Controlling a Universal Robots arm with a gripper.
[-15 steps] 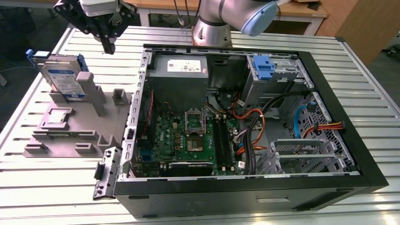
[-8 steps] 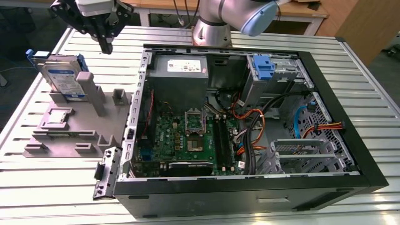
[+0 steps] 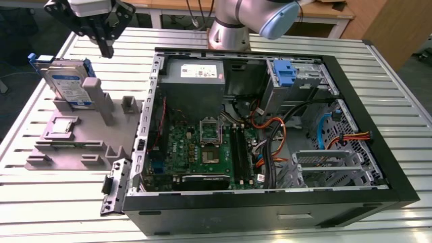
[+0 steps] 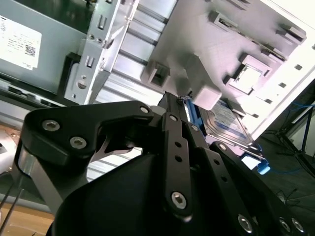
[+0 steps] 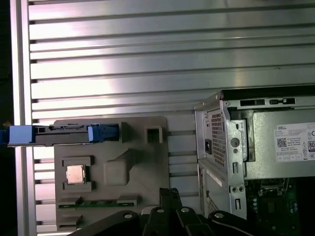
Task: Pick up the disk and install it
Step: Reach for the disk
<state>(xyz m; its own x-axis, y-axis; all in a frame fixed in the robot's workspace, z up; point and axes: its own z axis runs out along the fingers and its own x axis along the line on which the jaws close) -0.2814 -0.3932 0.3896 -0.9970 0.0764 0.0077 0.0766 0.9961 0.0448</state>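
The disk [image 3: 68,81] stands on edge in a slot of the grey holder block [image 3: 74,147], its white-and-blue label and blue frame showing. My gripper [image 3: 106,52] hangs above the table, a little higher than the disk and toward the exterior view's right of it, not touching it. Its black fingers are shut together with nothing between them. In the first wrist view the disk [image 5: 64,133] appears as a thin edge with blue ends, apart from the gripper [image 5: 170,192]. The second wrist view shows the disk [image 4: 229,120] just past the gripper [image 4: 174,98].
An open computer case [image 3: 270,202] lies on the slatted metal table [image 3: 60,202], with a power supply [image 3: 194,73], a motherboard [image 3: 202,147] and a blue-clipped drive bay [image 3: 285,76] inside. The holder block also carries a processor chip [image 5: 75,173] and a memory stick [image 5: 93,202].
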